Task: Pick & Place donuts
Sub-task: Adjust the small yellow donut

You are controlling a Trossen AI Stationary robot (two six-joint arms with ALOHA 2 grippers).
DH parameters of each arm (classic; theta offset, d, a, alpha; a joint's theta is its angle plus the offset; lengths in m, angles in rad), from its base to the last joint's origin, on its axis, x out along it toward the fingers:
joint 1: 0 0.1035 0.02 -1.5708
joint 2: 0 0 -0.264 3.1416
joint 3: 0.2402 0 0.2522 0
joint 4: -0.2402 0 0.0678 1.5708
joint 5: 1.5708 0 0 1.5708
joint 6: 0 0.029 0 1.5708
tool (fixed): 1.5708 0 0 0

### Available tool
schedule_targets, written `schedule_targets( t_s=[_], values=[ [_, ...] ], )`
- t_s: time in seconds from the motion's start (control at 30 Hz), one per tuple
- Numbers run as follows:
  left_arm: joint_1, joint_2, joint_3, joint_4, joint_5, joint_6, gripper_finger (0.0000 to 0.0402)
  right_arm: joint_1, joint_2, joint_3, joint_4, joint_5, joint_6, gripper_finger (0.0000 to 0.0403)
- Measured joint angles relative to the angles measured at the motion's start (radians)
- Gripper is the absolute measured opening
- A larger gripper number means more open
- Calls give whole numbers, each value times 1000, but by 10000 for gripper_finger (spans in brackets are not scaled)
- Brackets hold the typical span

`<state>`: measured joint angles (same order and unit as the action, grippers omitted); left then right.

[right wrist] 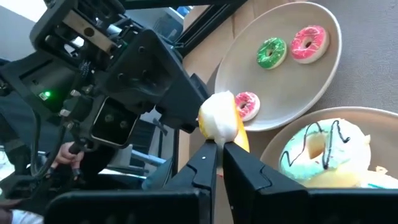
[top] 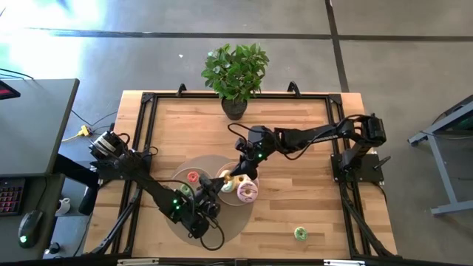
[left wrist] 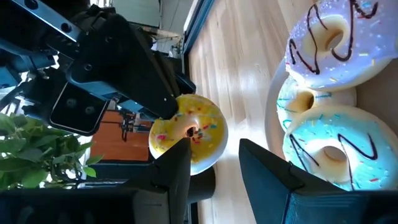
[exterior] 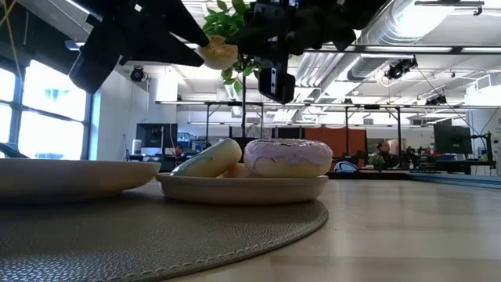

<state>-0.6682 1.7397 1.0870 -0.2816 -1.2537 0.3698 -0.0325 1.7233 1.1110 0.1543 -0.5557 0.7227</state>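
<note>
Yellow mini donut (left wrist: 189,132) hung in the air above the plates, caught between both arms: the right jaws (right wrist: 219,148) were clamped on its rim, while the left jaws (left wrist: 214,163) stood apart, one finger touching it from below. Just beyond the left jaws, a pink-iced donut (top: 247,193) and a white-green donut (right wrist: 320,149) sat on one plate (exterior: 243,188). Beyond the right jaws, three mini donuts lay on another plate (right wrist: 267,93).

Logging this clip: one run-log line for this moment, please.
right gripper: shut on yellow sprinkled mini toy donut, aloft | left gripper: open, beside it
</note>
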Motion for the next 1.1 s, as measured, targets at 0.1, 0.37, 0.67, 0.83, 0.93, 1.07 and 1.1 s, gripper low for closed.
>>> schedule_targets(
  t_s=[0.1, 0.37, 0.67, 0.83, 0.93, 1.07, 1.1],
  values=[
    [0, 0, 0, 1, 1, 0, 133, 0, 0, 0, -1, 16, 3, 16],
    [-26, -1, 0, 56, 1, 58, 133, -13, 0, 0, -34, 26, 7, 16],
    [-8, -2, 0, 61, 66, 77, 133, -6, 0, 0, -7, 19, 37, 15],
    [32, -2, 0, 79, 59, 78, 133, -6, 0, 0, -6, -18, 37, 19],
    [48, -2, 0, 80, 73, 78, 133, -7, 0, 0, -7, -19, 36, 20],
    [53, -2, 0, 80, 88, 79, 127, -6, 0, 0, -7, -21, 16, 18],
    [53, -2, 0, 79, 88, 78, 120, -6, 0, 0, -7, -21, 13, 17]
  ],
)
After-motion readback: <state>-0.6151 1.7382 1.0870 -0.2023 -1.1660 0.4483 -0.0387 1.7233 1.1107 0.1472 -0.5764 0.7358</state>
